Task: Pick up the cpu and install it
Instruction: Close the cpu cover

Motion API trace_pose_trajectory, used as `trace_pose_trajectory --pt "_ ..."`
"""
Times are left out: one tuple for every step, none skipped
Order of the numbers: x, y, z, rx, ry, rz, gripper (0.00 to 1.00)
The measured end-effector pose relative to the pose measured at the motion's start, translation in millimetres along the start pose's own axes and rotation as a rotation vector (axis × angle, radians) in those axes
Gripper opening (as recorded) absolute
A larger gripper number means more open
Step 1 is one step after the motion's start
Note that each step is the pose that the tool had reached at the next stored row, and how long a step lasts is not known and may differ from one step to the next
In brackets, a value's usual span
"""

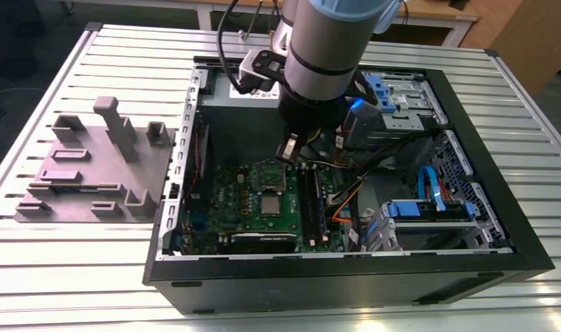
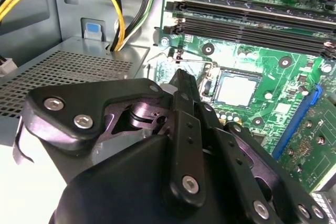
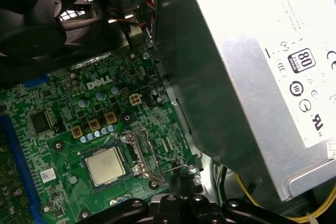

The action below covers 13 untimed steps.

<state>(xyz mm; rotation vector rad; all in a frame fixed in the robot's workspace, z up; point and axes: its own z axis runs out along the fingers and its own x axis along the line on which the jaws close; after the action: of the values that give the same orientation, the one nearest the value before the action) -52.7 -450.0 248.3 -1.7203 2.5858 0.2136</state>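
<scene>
On the green motherboard [image 3: 63,124], one cpu [image 3: 105,165] sits socketed.

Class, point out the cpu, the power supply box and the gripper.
cpu [image 3: 105,165]: first wrist view, its metal top.
power supply box [image 3: 247,77]: first wrist view, its labelled side.
gripper [image 2: 181,85]: second wrist view, its fingertips.

An open black computer case [image 1: 354,277] is laid on a slatted metal surface [image 1: 68,277]. A green motherboard [image 1: 227,200] is seen inside it, with a grey power-supply box [image 3: 247,77] beside it and blue drive brackets [image 1: 428,207] towards the exterior view's right. A grey fixture block [image 1: 86,173] is placed at the exterior view's left.
</scene>
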Motion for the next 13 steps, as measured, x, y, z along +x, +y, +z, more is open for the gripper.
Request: trace_pose_trajectory --pt "0.7 -0.2 -0.1 0.0001 0.0002 0.0 0.1" --pt "1.4 -0.5 -0.2 0.0002 0.0005 0.0 0.1" --pt "2.2 -0.9 -0.4 0.0002 0.0007 0.0 0.1" --pt "3.2 -1.3 -0.5 0.0002 0.0007 0.0 0.1" --pt "4.4 -1.7 -0.7 0.0002 0.0006 0.0 0.1" --pt "5.3 -2.1 -0.8 0.0002 0.0005 0.0 0.1" --pt "6.2 -2.5 -0.9 0.0002 0.0005 0.0 0.1" --pt "7.1 -2.9 -1.0 0.0002 0.0005 0.0 0.1" --pt "7.9 -3.2 -1.1 0.0002 0.0005 0.0 0.1" --pt "8.6 -3.5 -1.2 0.0002 0.0004 0.0 0.1" --pt "9.3 -3.8 -1.3 0.0002 0.0006 0.0 0.1" --pt "9.9 -4.0 -1.3 0.0002 0.0005 0.0 0.1" --pt "10.5 -4.3 -1.4 0.0002 0.0005 0.0 0.1"
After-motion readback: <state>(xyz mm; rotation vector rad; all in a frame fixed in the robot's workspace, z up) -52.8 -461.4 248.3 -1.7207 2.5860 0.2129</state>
